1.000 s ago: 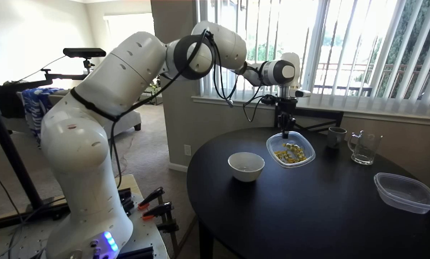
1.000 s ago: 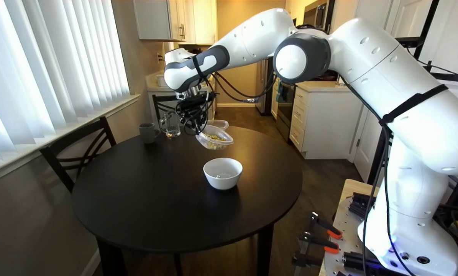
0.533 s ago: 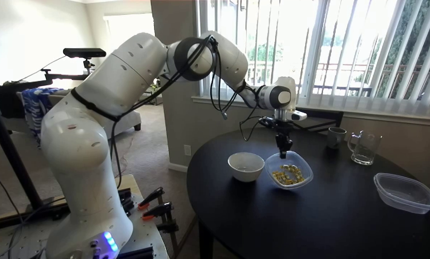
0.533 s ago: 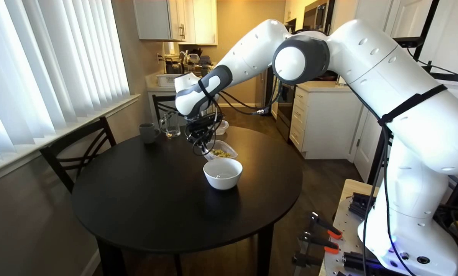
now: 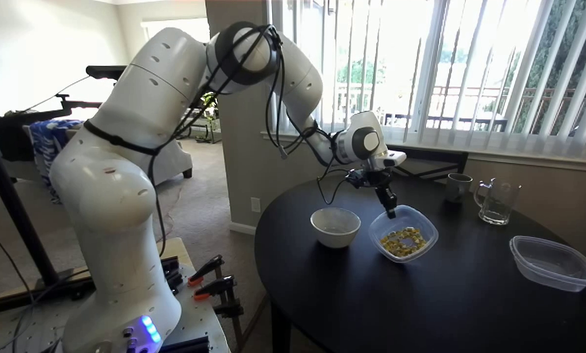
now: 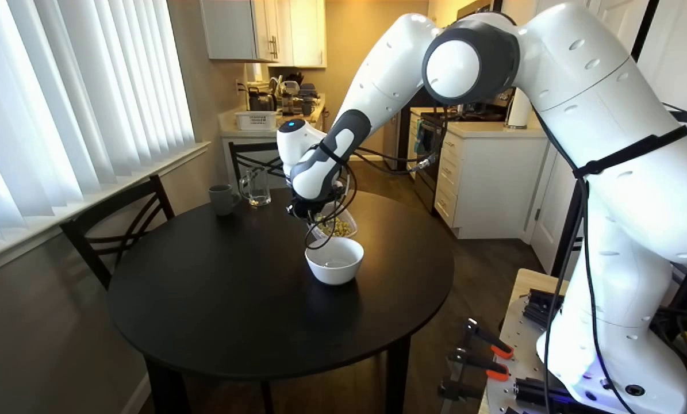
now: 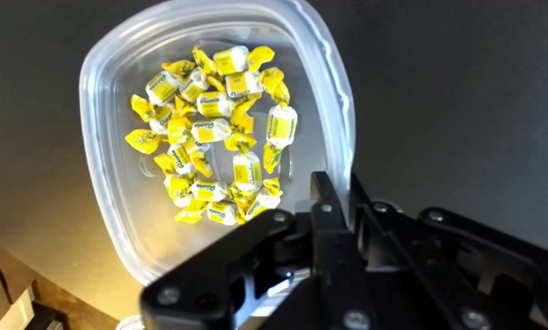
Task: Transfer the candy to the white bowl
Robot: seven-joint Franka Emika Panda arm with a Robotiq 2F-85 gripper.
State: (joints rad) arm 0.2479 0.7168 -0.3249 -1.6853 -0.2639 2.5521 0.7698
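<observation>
The candy [image 7: 212,130], yellow and white wrapped pieces, lies in a clear shallow plastic tub [image 7: 90,128]. The candy also shows in both exterior views [image 5: 395,248] [image 6: 341,229]. My gripper [image 7: 338,178] is shut on the tub's rim, one finger inside the tub and one outside. In an exterior view the gripper [image 5: 392,214] holds the tub tilted, beside the white bowl; I cannot tell whether the tub touches the table. The white bowl [image 5: 335,239] stands upright on the table, with no candy seen in it. In an exterior view the bowl [image 6: 334,271] partly covers the tub, and the arm hides the fingertips.
The round dark table [image 5: 351,299] carries everything. A second clear tub [image 5: 550,267] with nothing inside stands near its edge. A grey mug [image 5: 458,187] and a glass mug [image 5: 496,203] stand at the back. A dark chair [image 6: 125,224] is by the window.
My gripper has lowered the tub of candy from higher up to beside the bowl. In the last half second the wrist has leaned over and the tub has shifted slightly away from the bowl.
</observation>
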